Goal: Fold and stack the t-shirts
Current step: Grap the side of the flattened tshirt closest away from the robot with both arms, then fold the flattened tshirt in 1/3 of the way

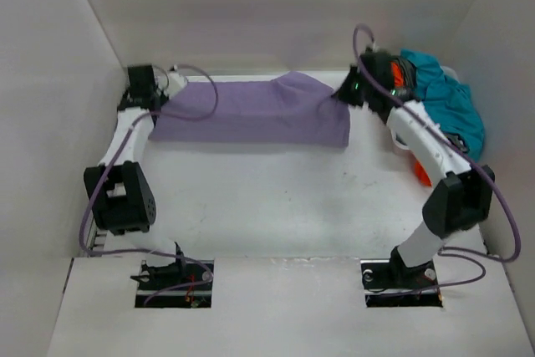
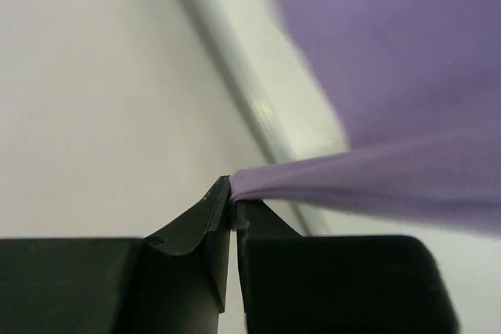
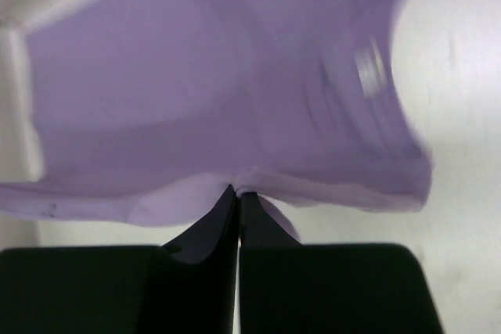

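My left end effector (image 2: 233,202) and right end effector (image 3: 237,192) each pinch the lavender t-shirt (image 1: 251,113) to stretch it for folding.

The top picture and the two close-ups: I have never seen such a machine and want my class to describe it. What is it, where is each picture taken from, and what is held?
Two robot arms are bolted at the near edge of a table. The top picture looks down from above and behind them. The close-ups come from a camera on each wrist. A purple t-shirt lies spread at the far side. The left gripper and the right gripper are each shut on an edge of it. Teal cloth and orange cloth lie at the far right.
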Controlling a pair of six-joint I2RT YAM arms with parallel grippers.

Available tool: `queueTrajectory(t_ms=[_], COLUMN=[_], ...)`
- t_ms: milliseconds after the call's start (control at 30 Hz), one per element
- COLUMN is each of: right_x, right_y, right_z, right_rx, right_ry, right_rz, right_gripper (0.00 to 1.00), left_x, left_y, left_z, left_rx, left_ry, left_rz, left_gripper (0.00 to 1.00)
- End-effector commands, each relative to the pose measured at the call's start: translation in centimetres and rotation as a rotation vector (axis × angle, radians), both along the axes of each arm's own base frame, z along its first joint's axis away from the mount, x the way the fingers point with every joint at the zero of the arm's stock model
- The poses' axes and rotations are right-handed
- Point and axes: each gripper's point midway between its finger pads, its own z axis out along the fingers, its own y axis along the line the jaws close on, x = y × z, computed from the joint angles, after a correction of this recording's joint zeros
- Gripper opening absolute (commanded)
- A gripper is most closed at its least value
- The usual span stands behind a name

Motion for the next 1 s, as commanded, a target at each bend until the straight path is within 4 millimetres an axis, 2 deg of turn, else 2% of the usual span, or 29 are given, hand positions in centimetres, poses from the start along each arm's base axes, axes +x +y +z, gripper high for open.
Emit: queueTrajectory(t_ms=[0, 33, 67, 100, 133, 167, 200, 233, 333, 367, 400, 467, 567, 600, 667, 733, 800, 867, 967], right_x=[7.2, 7.6, 7.6, 6.8, 5.9, 5.3, 4.4, 3.3, 1.1, -0.5, -1.7, -5.0, -8.7, -10.9, -14.4, -16.9, -18.9, -20.3, -20.8], right_y=[-2.2, -3.1, -3.5, -4.6, -5.2, -5.5, -5.6, -5.6, -5.6, -5.4, -5.9, -6.7, -6.5, -5.6, -3.9, -2.7, -1.5, -0.2, 1.1], right_z=[19.7, 24.7, 26.8, 31.4, 33.3, 33.7, 33.4, 32.3, 28.1, 25.7, 22.9, 15.9, 8.4, 4.6, -0.1, -3.5, -6.1, -8.1, -9.6], right_rx=[-0.032, -0.03, -0.029, -0.022, -0.02, -0.019, -0.022, -0.034, -0.063, -0.062, -0.061, -0.051, -0.016, 0.01, 0.048, 0.08, 0.109, 0.125, 0.124], right_ry=[-0.432, -0.523, -0.564, -0.655, -0.693, -0.7, -0.684, -0.656, -0.599, -0.572, -0.532, -0.418, -0.283, -0.205, -0.1, -0.019, 0.047, 0.1, 0.13], right_rz=[0.038, 0.024, 0.016, -0.007, -0.014, -0.016, -0.01, 0.0, 0.017, 0.015, -0.01, -0.047, -0.059, -0.044, -0.015, -0.008, 0.004, 0.028, 0.07], right_gripper=[0.0, 0.0, 0.0, 0.0, 0.0, 0.0, 0.0, 0.0, 0.0, 0.0, 0.0, 0.0, 0.0, 0.0, 0.0, 0.0, 0.01, 0.01, 0.02], left_x=[7.3, 8.0, 8.1, 8.0, 7.5, 6.7, 5.9, 5.3, 3.1, 2.0, 0.4, -2.5, -6.2, -8.2, -11.1, -13.7, -15.8, -18.4, -20.3], left_y=[1.0, 1.2, 1.3, 1.2, 1.1, 0.9, 0.6, 0.5, 0.1, 0.1, 0.1, -0.1, -0.5, -0.6, -0.4, -0.2, 0.0, 0.1, 0.1], left_z=[18.1, 22.4, 23.9, 28.0, 30.4, 32.0, 32.4, 32.1, 28.2, 25.7, 21.9, 14.8, 7.3, 4.2, 0.2, -2.7, -4.8, -7.0, -8.6], left_rx=[-0.077, -0.077, -0.075, -0.067, -0.056, -0.046, -0.037, -0.037, -0.039, -0.025, 0.001, 0.03, 0.041, 0.04, 0.037, 0.027, 0.021, 0.013, -0.003], left_ry=[-0.419, -0.506, -0.534, -0.614, -0.659, -0.687, -0.688, -0.676, -0.573, -0.512, -0.42, -0.253, -0.079, -0.001, 0.113, 0.21, 0.287, 0.372, 0.425], left_rz=[0.071, 0.075, 0.074, 0.067, 0.058, 0.046, 0.035, 0.03, 0.004, -0.008, -0.022, -0.051, -0.073, -0.068, -0.051, -0.034, -0.026, -0.017, 0.008], left_gripper=[0.0, 0.0, 0.0, 0.0, 0.0, 0.0, 0.0, 0.0, 0.0, 0.0, 0.0, 0.0, 0.0, 0.0, 0.0, 0.0, 0.0, 0.0, 0.01])
